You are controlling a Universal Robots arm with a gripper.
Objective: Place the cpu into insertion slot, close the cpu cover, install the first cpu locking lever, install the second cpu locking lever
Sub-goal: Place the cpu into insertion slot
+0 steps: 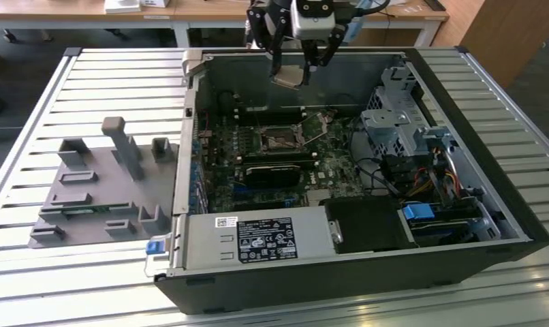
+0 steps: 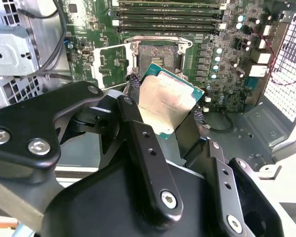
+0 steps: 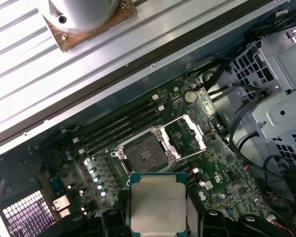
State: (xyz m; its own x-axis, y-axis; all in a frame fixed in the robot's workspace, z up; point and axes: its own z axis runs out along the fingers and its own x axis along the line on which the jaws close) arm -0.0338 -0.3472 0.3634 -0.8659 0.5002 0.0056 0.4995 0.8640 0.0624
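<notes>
- Exterior view: noted gripper [image 1: 293,73] high over open pc case [image 1: 492,225], near its far wall. cpu [image 1: 288,78] pinched at the tips, well above mobo socket [image 1: 279,138].
- Second wrist view: fingers [image 2: 143,148] clamped on opposite edges of cpu [image 2: 170,106], tilted, metal top toward cam. Socket [image 2: 160,55] empty, cpu cover [image 2: 111,64] swung open beside it.
- First wrist view: same pinch on cpu [image 3: 158,205]. Socket [image 3: 145,155] bare, cpu cover [image 3: 185,138] up.
- Status (judged): step 1 in hand, cpu not yet seated. cpu cover + both levers left to do.
</notes>
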